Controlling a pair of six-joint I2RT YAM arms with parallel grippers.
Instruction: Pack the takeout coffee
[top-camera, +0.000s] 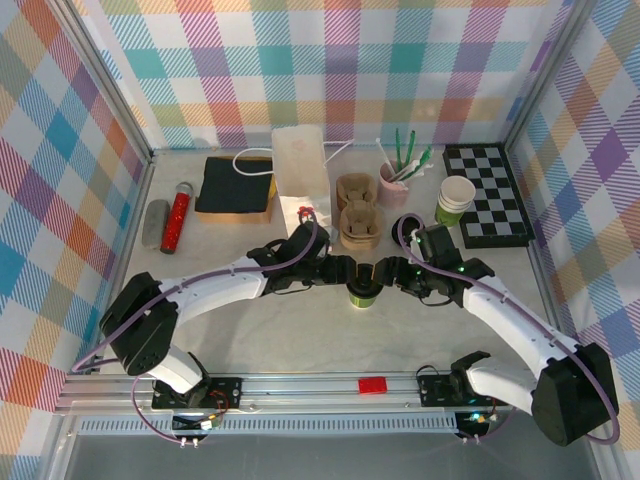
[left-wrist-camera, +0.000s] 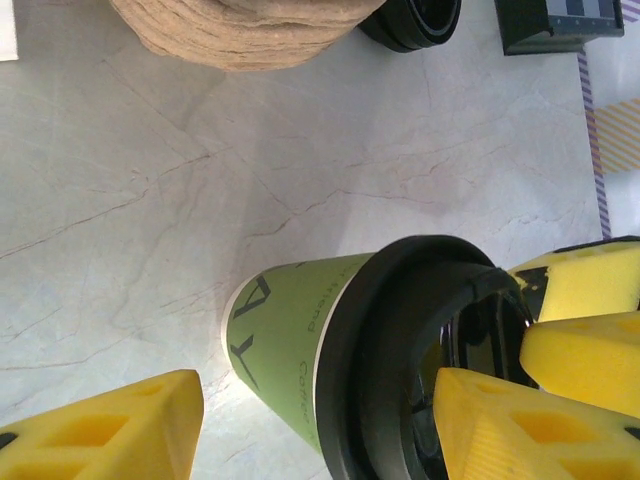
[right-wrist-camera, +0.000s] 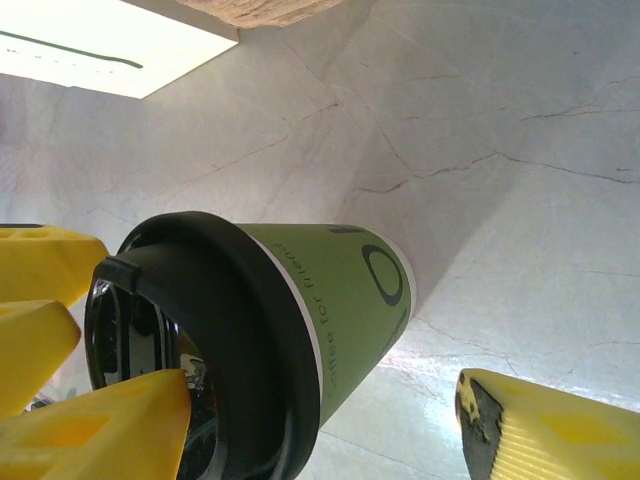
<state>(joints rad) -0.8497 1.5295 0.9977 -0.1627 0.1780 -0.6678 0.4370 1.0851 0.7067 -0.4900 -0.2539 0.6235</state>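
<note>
The takeout coffee (top-camera: 362, 292), a short green cup with a black lid, stands upright on the table in the middle, between my two arms. From the left, my left gripper (top-camera: 348, 278) reaches down over it. In the left wrist view its jaws (left-wrist-camera: 310, 430) stand open astride the coffee (left-wrist-camera: 290, 340), one yellow finger (left-wrist-camera: 100, 430) well clear of the green side. From the right, my right gripper (top-camera: 380, 278) is likewise open, and its jaws (right-wrist-camera: 325, 430) straddle the cup (right-wrist-camera: 340, 300) with a wide gap to the far finger (right-wrist-camera: 550, 430).
A tall white paper bag (top-camera: 300, 165) stands behind the cup, with cardboard cup carriers (top-camera: 357, 215) beside it. A loose black lid (top-camera: 408, 226), a lidless green cup (top-camera: 456, 200) and a checkerboard (top-camera: 488, 195) lie at the right. A black pad (top-camera: 235, 187) and red cylinder (top-camera: 178, 217) lie left.
</note>
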